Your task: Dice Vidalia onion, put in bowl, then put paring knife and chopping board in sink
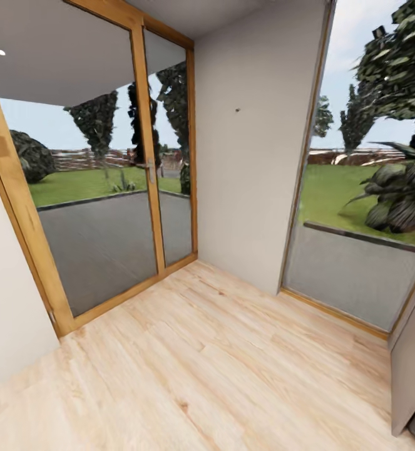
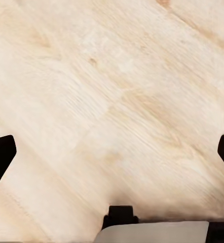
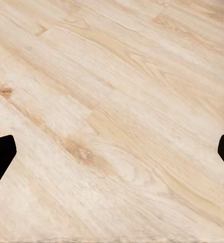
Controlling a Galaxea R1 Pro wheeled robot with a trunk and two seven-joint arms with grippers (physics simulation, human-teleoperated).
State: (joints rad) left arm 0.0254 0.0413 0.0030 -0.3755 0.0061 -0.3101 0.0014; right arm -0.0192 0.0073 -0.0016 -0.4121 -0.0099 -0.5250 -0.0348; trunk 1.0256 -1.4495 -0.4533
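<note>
1. Well, on your far left a wood-framed glass door point(image 1: 101, 188) faces a lawn point(image 1: 82, 183) with trees.
2. Next comes a plain pale wall point(image 1: 254, 144), then a tall window point(image 1: 363, 188) showing a leafy plant point(image 1: 401, 194).
3. Your left gripper point(image 2: 112, 157) has its jaws spread wide apart, with bare light wood floor point(image 1: 207, 369) between and beyond them.
4. Your right gripper point(image 3: 112, 157) is likewise spread wide, holding nothing, floor planks between its fingertips point(image 3: 0, 152).
5. No task item lies near either set of jaws.
</note>
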